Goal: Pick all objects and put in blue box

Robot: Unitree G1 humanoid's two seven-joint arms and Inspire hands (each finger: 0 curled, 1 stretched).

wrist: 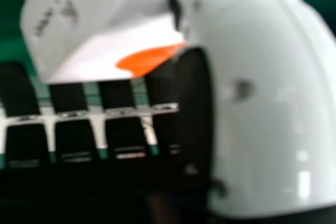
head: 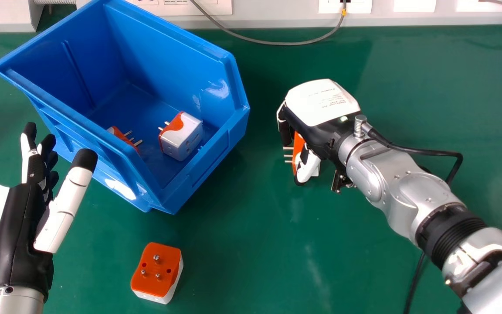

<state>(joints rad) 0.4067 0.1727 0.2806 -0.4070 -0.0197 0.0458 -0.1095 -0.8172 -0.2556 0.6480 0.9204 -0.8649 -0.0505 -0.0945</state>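
My right hand is right of the blue box, its fingers and thumb closed around an orange and white plug adapter whose pins point left. In the right hand view, that adapter lies against my hand's thumb, above the curled fingers. Inside the box are a white and orange adapter and another one partly hidden by the near wall. One more adapter sits pins-up on the table in front of the box. My left hand is open beside the box's near left side.
The green table stretches between the box and my right forearm. A grey cable loops over the table's back edge, below wall sockets. A black cable runs along the right arm.
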